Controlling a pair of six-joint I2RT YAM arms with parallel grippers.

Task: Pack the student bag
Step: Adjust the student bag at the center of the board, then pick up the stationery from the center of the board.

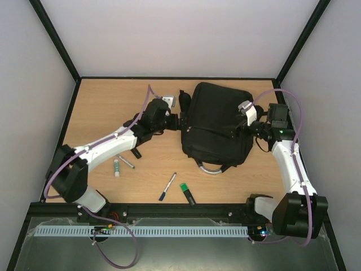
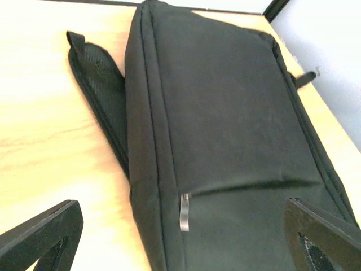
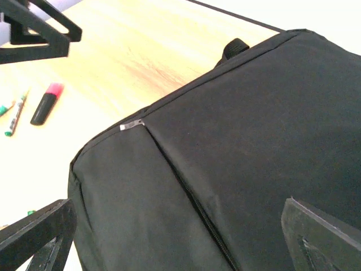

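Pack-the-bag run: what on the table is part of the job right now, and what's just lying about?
In the job:
- student bag
- left gripper and right gripper, both open at its sides

Lying about, untouched (probably what gets packed):
- white tube
- small pen
- blue-capped pen
- green-capped highlighter

Light wood-laminate worktop (image 1: 101, 107), black frame round the edges. Large black soft fabric backpack (image 1: 217, 127) lies flat, centre-right. Its silvery-grey loop handle (image 1: 210, 167) points to the near edge and a black mesh strap (image 1: 183, 101) sticks out at its far left. Loose on the wood, near-left of it:
- short white-and-green stick (image 1: 117, 167)
- thin white marker (image 1: 126, 162) just beside that
- blue-capped white pen (image 1: 167, 187)
- green-capped black highlighter (image 1: 188, 193) near the pen
- pink-capped black highlighter (image 3: 47, 103), apart from the backpack
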